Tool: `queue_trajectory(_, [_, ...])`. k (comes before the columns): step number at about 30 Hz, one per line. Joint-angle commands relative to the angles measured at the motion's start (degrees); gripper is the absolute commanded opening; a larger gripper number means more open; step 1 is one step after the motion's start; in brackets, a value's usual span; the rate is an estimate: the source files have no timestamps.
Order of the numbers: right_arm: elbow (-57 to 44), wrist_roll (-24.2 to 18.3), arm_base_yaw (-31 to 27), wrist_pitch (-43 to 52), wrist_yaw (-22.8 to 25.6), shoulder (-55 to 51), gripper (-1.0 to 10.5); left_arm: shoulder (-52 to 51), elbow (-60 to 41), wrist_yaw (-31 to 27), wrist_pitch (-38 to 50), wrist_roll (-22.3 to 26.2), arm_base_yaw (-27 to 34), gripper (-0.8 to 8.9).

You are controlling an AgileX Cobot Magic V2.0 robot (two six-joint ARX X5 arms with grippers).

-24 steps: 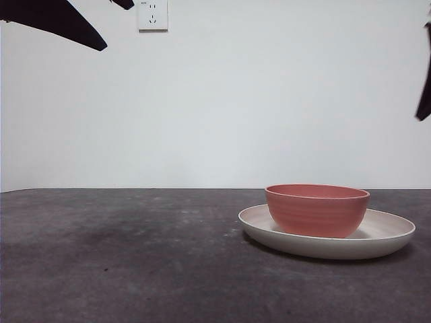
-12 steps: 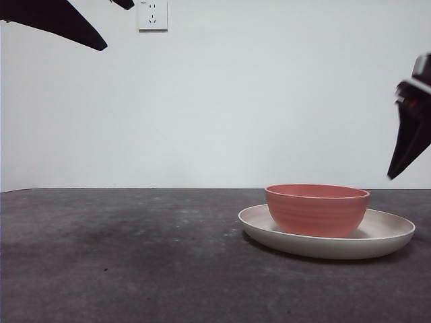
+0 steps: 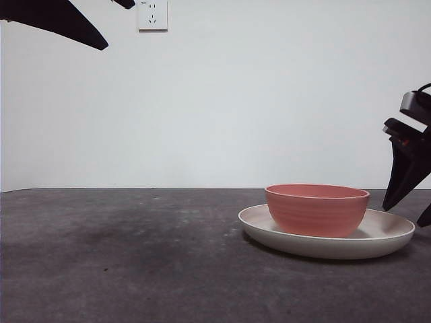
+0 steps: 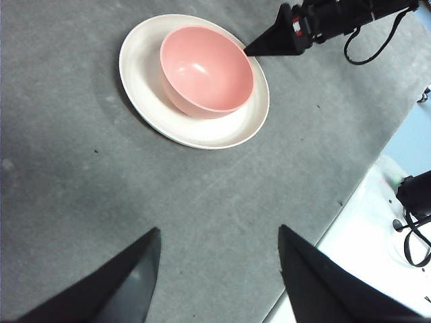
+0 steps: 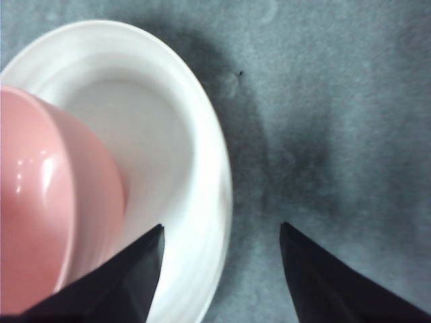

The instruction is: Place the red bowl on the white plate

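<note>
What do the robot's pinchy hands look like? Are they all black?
Mostly black. The left gripper has two flat, pointed black jaws shaped like wedges, a bit shiny on the inside. The right gripper has the same pointed black jaws. From the left wrist camera, the right arm looks dark and blocky, with a small red mark near the jaws and a thin black cable looping off it.

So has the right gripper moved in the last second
Yes. The right gripper has dropped from high at the front view's edge down beside the white plate, which holds the red bowl, jaws open.
</note>
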Motion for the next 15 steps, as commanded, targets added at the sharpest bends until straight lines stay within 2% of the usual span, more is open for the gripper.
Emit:
queue_trajectory(1, [0.42,0.44,0.20,1.07,-0.57,2.03,2.6,0.26,0.42,0.33,0.57,1.14,-0.26,2.79])
queue_trajectory(15, [0.42,0.61,0.17,2.91,-0.48,4.07,0.1,0.26,0.42,0.33,0.55,1.11,-0.26,2.79])
